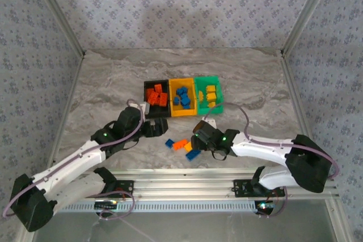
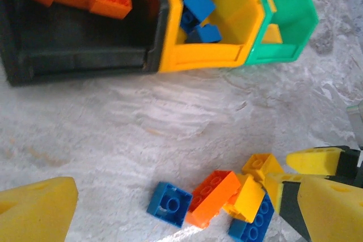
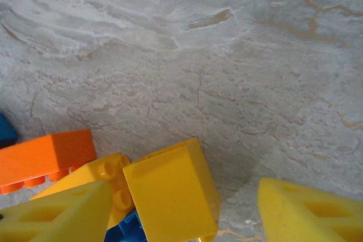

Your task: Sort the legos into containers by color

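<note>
While my right gripper (image 3: 185,190) sits spread wide, a yellow lego (image 3: 170,194) loose between its fingers (image 3: 306,213), bare table (image 3: 227,55) lies open beyond; left gripper (image 1: 154,128) gapes empty near the containers (image 2: 198,59). Green bin (image 2: 283,32) is cut off at the frame edge; blue lego (image 3: 127,230) is half hidden.

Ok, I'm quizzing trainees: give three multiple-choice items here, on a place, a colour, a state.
1. Where do the loose bricks lie? A between bins and arms; B behind the bins; C on an arm.
2. Bricks in the black bin are? A blue; B yellow; C orange.
3. The right claw is? A open; B shut on a blue brick; C inside a bin.
1 A: they lie on the table nearer the arms. 2 C: orange ones show there. 3 A: its fingers stand apart around a yellow brick.
</note>
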Robot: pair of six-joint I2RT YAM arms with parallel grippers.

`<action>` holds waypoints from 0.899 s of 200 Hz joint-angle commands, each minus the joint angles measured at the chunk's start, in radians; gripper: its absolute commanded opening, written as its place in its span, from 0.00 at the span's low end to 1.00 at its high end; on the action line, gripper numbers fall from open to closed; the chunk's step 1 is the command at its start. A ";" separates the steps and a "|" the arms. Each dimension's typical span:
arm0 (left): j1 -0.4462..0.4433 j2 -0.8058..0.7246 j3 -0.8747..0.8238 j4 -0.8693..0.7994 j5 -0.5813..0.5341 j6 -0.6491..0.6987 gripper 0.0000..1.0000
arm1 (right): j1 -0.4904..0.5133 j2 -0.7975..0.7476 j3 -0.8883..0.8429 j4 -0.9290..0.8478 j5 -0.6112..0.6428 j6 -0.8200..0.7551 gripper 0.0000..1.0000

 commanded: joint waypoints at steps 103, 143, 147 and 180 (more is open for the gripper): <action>-0.007 -0.060 -0.062 -0.027 -0.059 -0.050 1.00 | -0.045 0.061 0.010 -0.042 0.018 0.044 0.57; -0.007 -0.064 -0.060 -0.035 -0.056 -0.044 1.00 | -0.045 0.106 0.023 -0.016 0.006 0.034 0.46; -0.007 -0.065 -0.059 -0.036 -0.054 -0.041 1.00 | -0.045 0.103 0.026 -0.017 0.007 0.032 0.45; -0.007 -0.077 -0.059 -0.053 -0.064 -0.029 1.00 | -0.049 0.005 0.075 -0.079 0.028 0.000 0.32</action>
